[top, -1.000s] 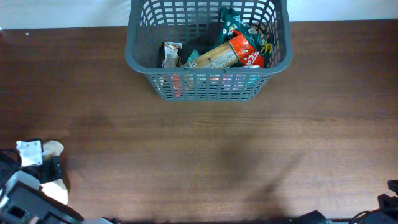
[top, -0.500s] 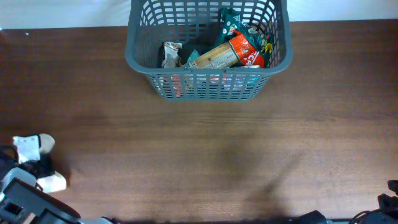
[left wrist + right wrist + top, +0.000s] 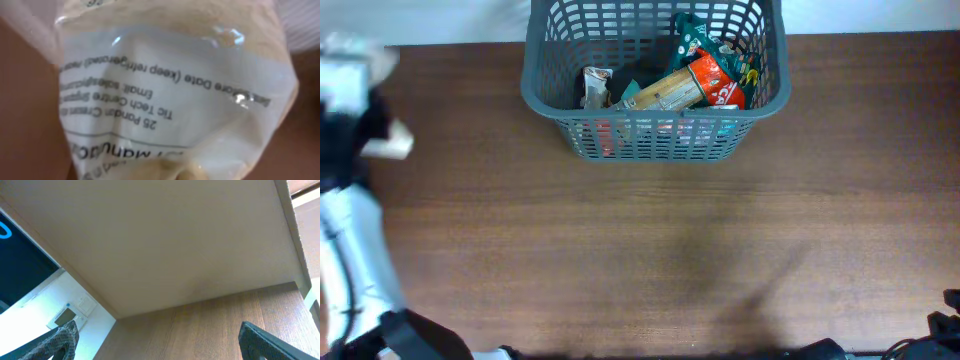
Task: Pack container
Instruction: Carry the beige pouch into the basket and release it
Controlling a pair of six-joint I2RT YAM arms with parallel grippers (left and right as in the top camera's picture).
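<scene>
The container [image 3: 655, 143], a dark grey lattice basket, stands at the far middle of the table with several snack packets in it, among them a red one [image 3: 715, 82] and a green one [image 3: 694, 34]. At the far left edge my left gripper [image 3: 365, 115] is raised and shut on a clear plastic packet [image 3: 350, 55] with pale contents. That packet [image 3: 165, 100] fills the left wrist view and hides the fingers. My right gripper [image 3: 160, 345] stands open with nothing between its fingers; only a bit of it shows at the overhead view's bottom right corner.
Brown wooden tabletop [image 3: 650, 260] stretches between the basket and the near edge. A white wall lies behind the basket. The right wrist camera looks up at a beige surface and a wood panel [image 3: 225, 325].
My left gripper closed on the clear packet near the table's front left corner, then lifted it and swung it toward the far left. The right arm has not moved.
</scene>
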